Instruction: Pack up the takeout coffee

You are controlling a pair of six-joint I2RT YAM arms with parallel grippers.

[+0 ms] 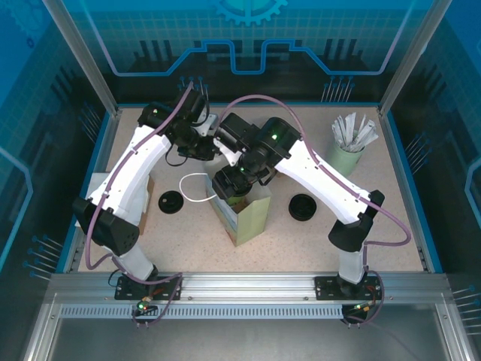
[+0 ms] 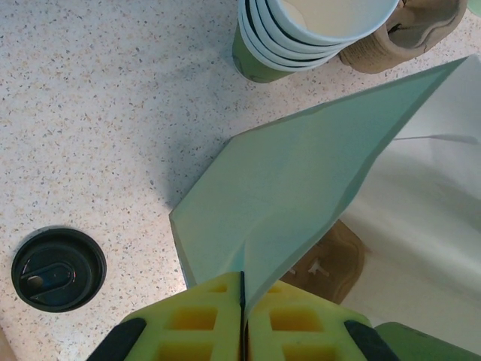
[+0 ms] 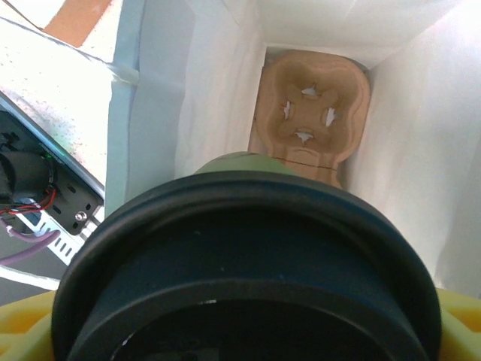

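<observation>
The cup [image 3: 234, 162], green with a black lid [image 3: 248, 263], hangs at the mouth of the open bag [image 1: 246, 216] near the middle of the worktop [image 1: 180, 241]. The right jaws stand wide around its sides, gripping it. Below it a cardboard carrier [image 3: 308, 120] lies on the bag's floor. The left jaws are pinched closed on the bag's rim. Loose lids [image 1: 171, 201] lie left and right of the bag, and a stack of cups [image 2: 301, 34] stands nearby.
</observation>
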